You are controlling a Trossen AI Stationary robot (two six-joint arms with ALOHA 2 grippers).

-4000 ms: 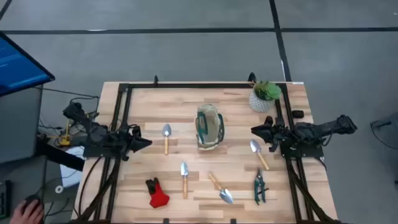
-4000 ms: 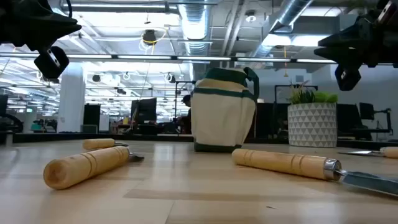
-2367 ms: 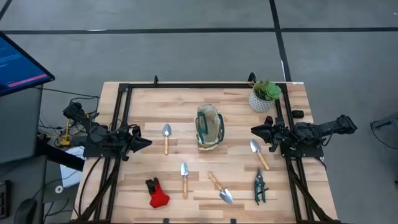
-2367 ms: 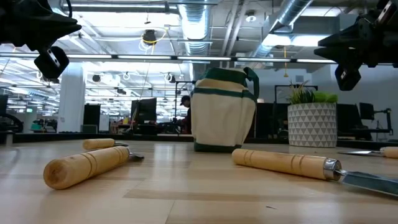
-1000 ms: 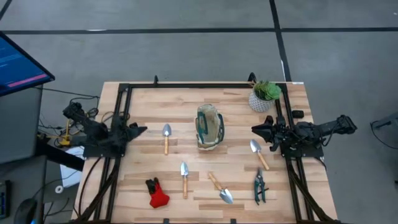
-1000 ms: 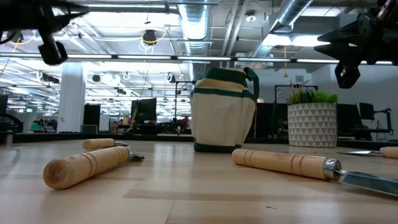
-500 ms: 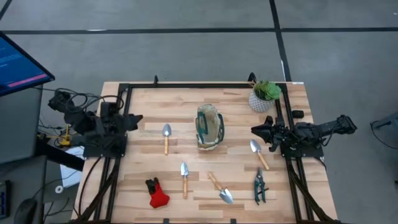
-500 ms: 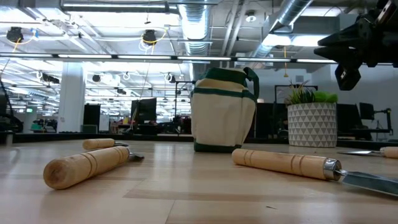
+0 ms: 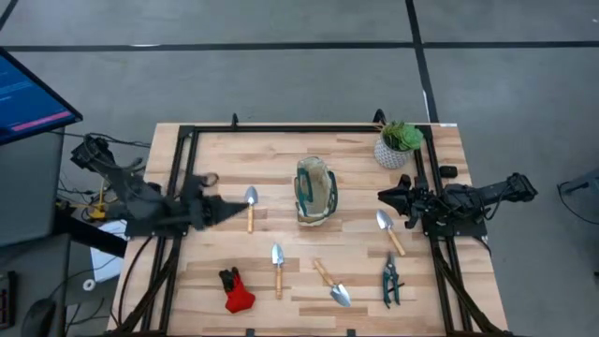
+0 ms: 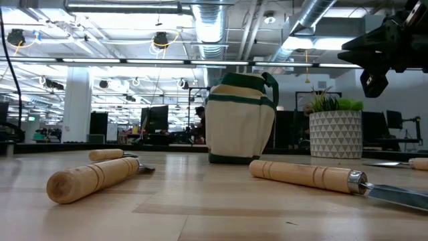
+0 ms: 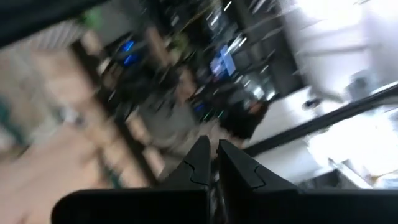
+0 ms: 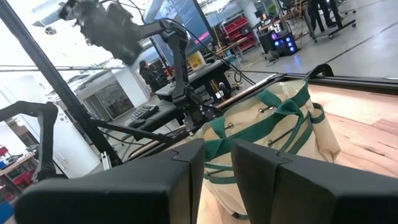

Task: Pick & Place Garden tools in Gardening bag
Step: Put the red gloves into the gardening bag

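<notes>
Lying on the table (image 9: 356,150) are four trowels (image 9: 250,207), one shears (image 9: 389,280), one glove (image 9: 236,291), around one bag (image 9: 315,190). Left fingers (image 9: 225,207) are closed, empty; right fingers (image 9: 382,196) slightly apart, empty.

No legible text, label, brand, number or sign was to be found on anything in view. The monitor (image 9: 28,89) at the table's left edge showed a blue screen with a pink band, its lines too small to read. The distant screens (image 12: 177,12) across the room glowed blue but gave no readable characters. The gardening bag (image 9: 314,190) carried plain beige cloth and green trim, without print, and the white pot (image 10: 336,134) bore only a raised triangle pattern. The wooden trowel handles (image 10: 93,179) showed turned grooves and no stamp.
</notes>
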